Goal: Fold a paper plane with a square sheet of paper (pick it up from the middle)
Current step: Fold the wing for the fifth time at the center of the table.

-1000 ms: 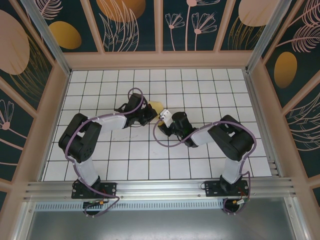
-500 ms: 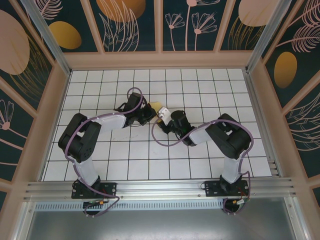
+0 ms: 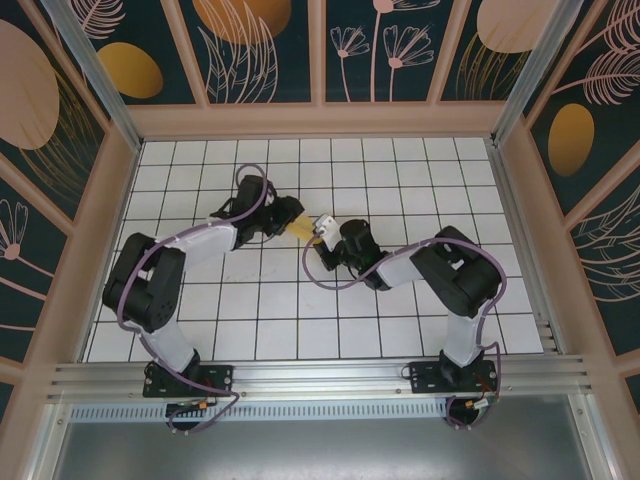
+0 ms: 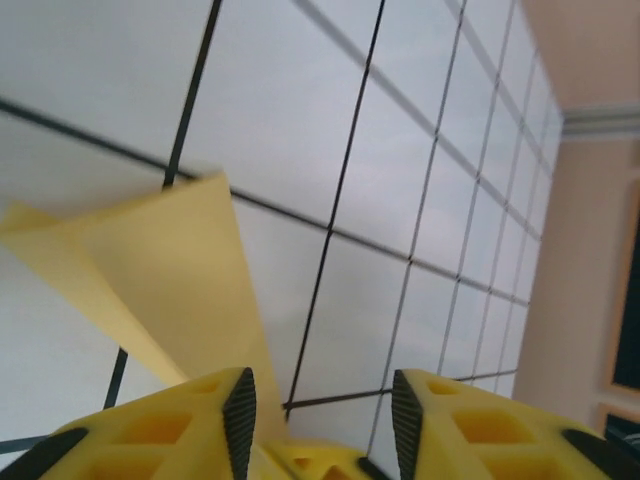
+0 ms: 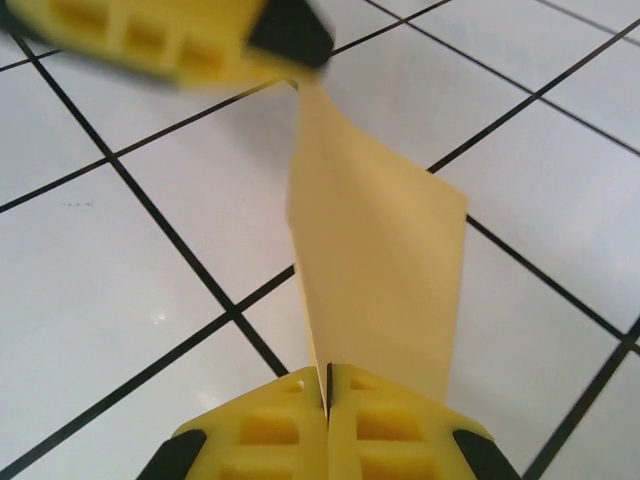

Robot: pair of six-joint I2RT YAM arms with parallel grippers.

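The yellow paper is folded into a slim wedge and held off the white tiled floor between the two grippers. My right gripper is shut on the wide end of the paper, which runs upright away from it toward the left gripper's finger. In the top view the right gripper sits just right of the paper. My left gripper is open with the paper's edge and the right gripper's fingertip showing between its pads. Most of the paper lies to the left of its left finger. From above, the left gripper is beside the paper's left end.
Both arms reach inward over the middle of the floor. Patterned walls with a wooden frame close the area on three sides. A metal rail runs along the near edge.
The left arm has swung its elbow to the left and its gripper has drawn back a little from the paper. The right gripper has edged left and closed on the paper.
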